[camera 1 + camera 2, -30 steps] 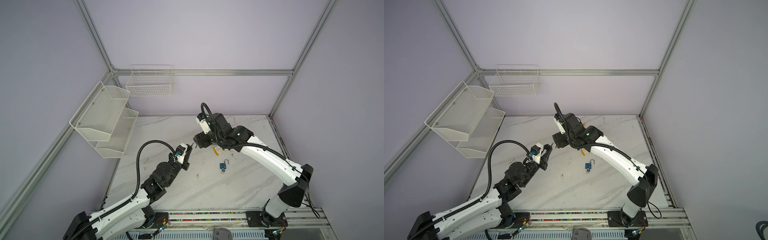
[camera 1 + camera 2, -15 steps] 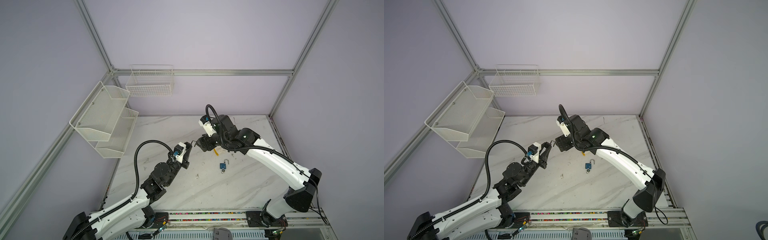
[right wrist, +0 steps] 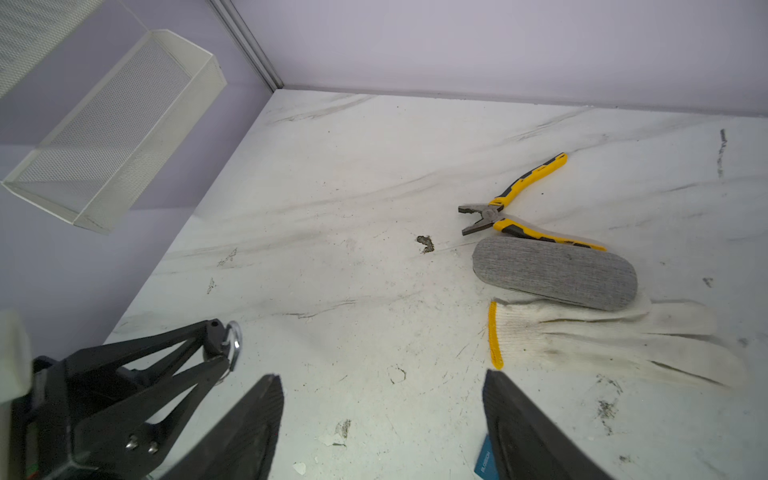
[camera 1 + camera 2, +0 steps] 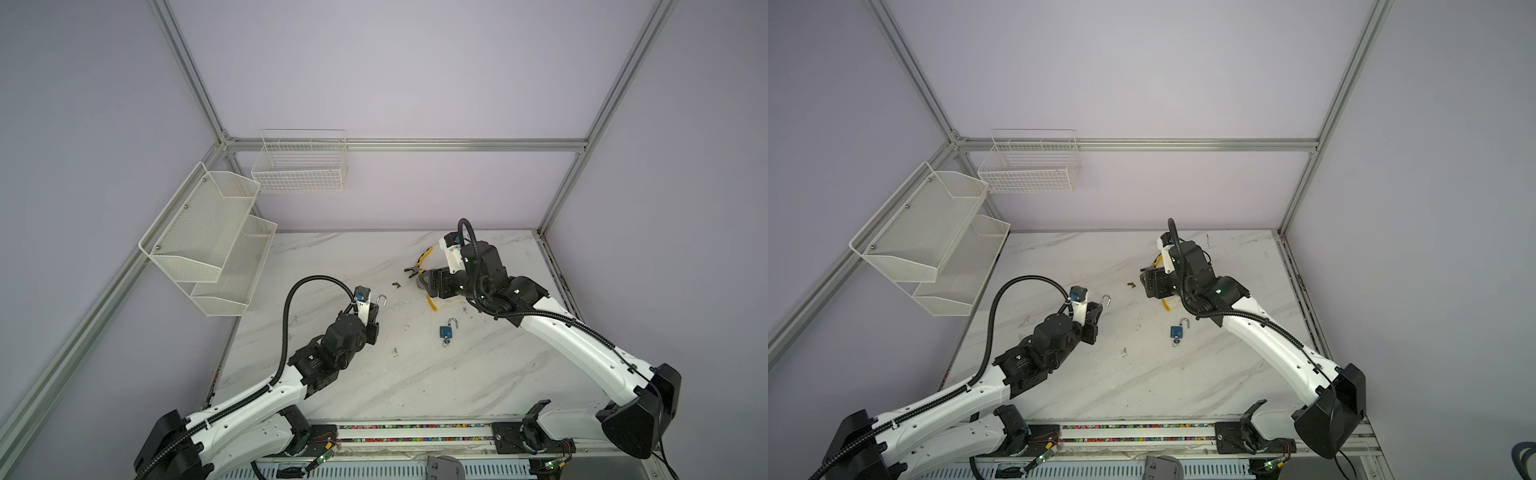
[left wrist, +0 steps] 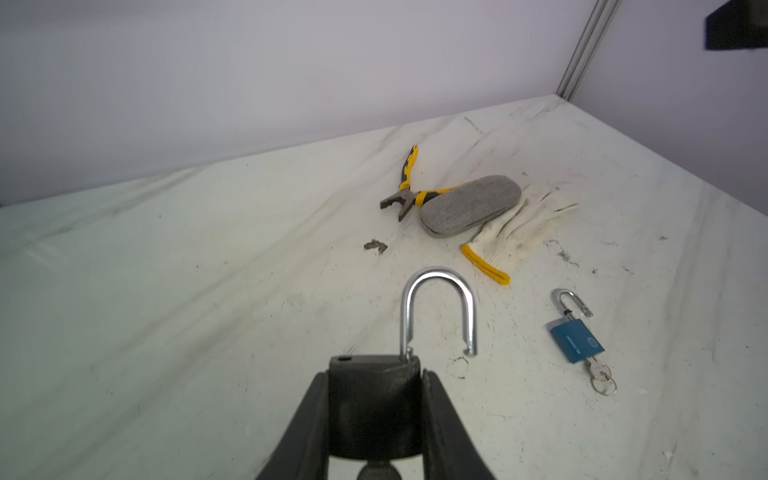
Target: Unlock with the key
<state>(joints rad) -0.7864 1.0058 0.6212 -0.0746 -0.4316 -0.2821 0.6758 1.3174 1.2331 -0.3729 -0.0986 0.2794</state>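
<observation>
Black padlock [image 5: 374, 419], loop [image 5: 438, 276] swung open, is clamped in the left gripper [image 5: 376, 382]. The right gripper [image 3: 380, 376] is spread wide, nothing held. A blue padlock [image 5: 575, 338] with its key [image 5: 598, 370] is laid on the table [image 5: 208, 291].

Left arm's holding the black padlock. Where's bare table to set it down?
Bare: the back-left stretch between the mesh shelf and the pliers; also the front strip between the blue padlock and the front rail. Crowded: pliers, grey case and glove bunched by the right gripper.
</observation>
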